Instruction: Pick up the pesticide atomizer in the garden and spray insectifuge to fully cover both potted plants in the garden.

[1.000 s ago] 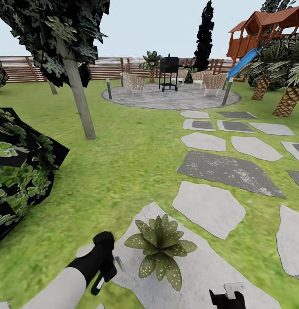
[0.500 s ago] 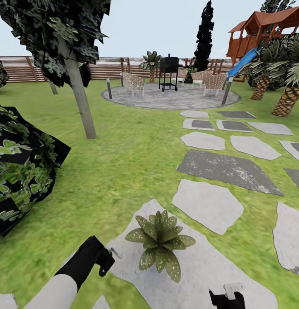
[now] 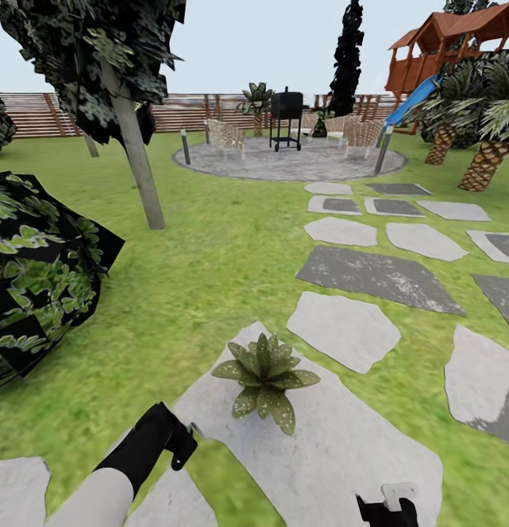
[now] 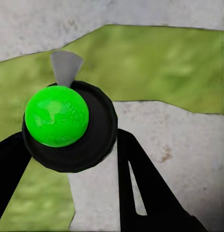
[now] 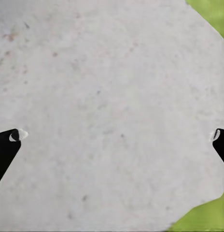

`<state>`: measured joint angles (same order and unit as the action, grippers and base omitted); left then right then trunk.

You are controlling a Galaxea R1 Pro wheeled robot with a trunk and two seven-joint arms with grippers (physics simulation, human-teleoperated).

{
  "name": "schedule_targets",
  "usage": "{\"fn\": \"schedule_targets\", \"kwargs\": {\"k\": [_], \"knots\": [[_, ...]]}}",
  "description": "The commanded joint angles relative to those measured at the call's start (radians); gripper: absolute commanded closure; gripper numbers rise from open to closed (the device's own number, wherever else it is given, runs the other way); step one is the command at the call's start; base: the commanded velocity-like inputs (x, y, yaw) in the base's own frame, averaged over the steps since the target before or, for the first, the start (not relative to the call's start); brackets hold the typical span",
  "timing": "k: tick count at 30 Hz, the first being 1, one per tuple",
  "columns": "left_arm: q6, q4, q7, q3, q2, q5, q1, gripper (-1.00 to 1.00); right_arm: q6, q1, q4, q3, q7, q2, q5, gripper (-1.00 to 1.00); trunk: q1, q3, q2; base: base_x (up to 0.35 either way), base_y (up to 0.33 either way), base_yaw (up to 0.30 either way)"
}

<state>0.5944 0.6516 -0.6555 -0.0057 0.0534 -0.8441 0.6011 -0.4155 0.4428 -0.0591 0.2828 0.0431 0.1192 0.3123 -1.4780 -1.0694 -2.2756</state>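
Your left arm (image 3: pixel 130 461) is reaching in from seven o'clock, its gripper (image 4: pixel 68 145) clamping the atomizer (image 4: pixel 63 123). Your right gripper (image 5: pixel 114 136) is pointing straight down at five o'clock, its fingers (image 5: pixel 7 142) spreading wide apart with nothing between them.

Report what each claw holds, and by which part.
Left claw grips the atomizer around its black body, below the green cap. Right claw is open over the slab, holding nothing.
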Motion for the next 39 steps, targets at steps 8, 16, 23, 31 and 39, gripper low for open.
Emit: {"fn": "schedule_targets", "kwargs": {"k": [8, 16, 23, 31, 39], "knots": [[0.02, 0.019, -0.024, -0.014, -0.003, -0.023, 0.017, 1.0, 0.009, -0.005, 0.004, -0.001, 0.008, -0.017, 0.001, -1.0, 0.001, -0.001, 0.0, -0.176, -0.106, 0.0], [0.063, 0.036, -0.039, -0.018, -0.009, -0.066, 0.007, 1.0, 0.009, -0.016, 0.01, 0.001, 0.009, -0.053, -0.002, -1.0, 0.001, -0.001, 0.0, -0.142, 0.0, 0.0], [0.102, 0.036, -0.037, -0.015, -0.01, -0.06, 0.006, 1.0, 0.009, -0.016, 0.01, 0.001, 0.008, -0.056, -0.004, -1.0, 0.001, -0.001, 0.0, -0.333, 0.0, 0.0], [-0.176, 0.033, -0.028, 0.148, -0.042, 0.127, -0.039, 1.0, 0.009, -0.016, 0.01, 0.002, 0.007, -0.056, -0.005, -1.0, 0.001, -0.001, 0.0, -0.334, 0.0, -0.13], [-0.681, -0.007, -0.028, 0.48, -0.044, 0.166, -0.153, 1.0, 0.008, -0.016, 0.009, 0.004, 0.002, -0.05, -0.007, -1.0, 0.001, -0.001, 0.0, -0.12, 0.0, -0.267]]}}
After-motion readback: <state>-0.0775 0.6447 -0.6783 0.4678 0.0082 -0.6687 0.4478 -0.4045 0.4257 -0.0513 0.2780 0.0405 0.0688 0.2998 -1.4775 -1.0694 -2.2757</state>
